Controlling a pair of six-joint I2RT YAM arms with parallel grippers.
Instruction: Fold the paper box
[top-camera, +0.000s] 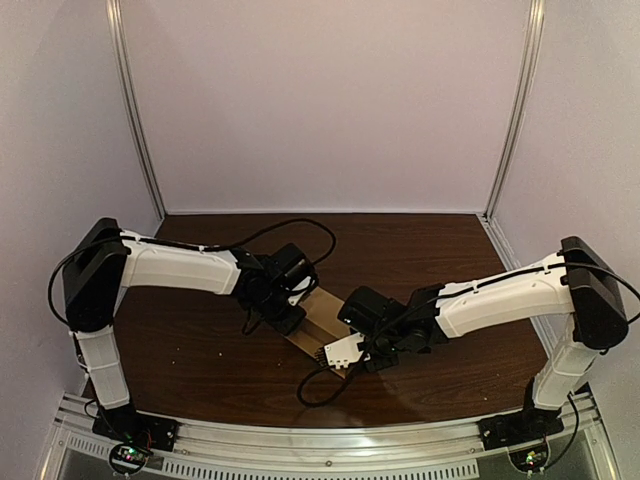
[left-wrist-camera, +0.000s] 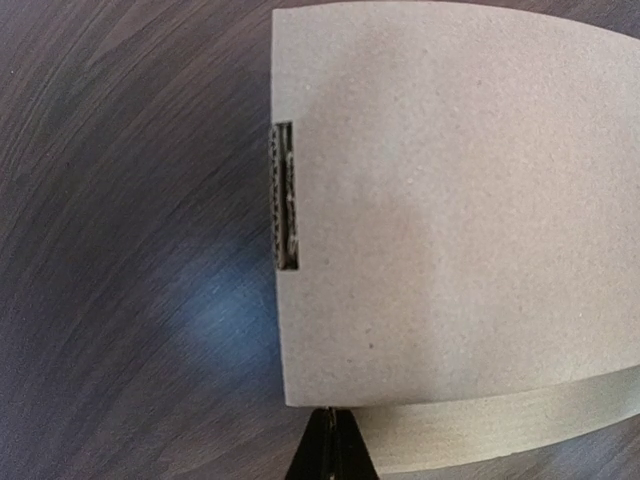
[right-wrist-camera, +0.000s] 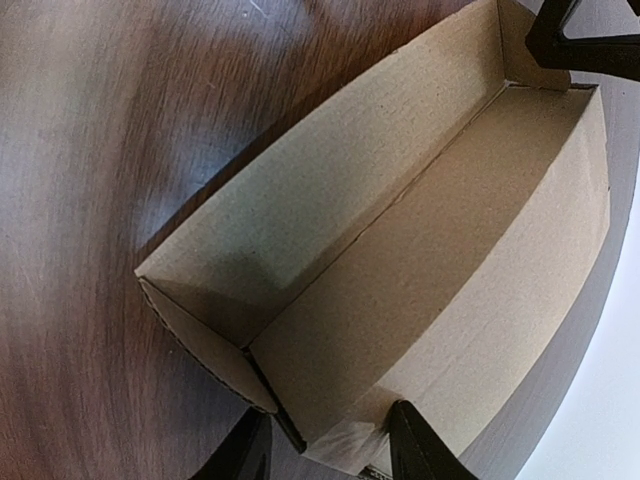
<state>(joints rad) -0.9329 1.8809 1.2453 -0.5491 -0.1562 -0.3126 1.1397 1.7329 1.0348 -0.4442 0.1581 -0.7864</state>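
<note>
We see the left tool closed at the box edge, right tool straddling its open end, grip we cannot tell, surface showing all round

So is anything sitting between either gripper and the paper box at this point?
Nothing visible does. The left gripper has its closed tips at the edge of a paper box panel, and the right gripper straddles the box's near end. Only bare table shows beside it.
</note>
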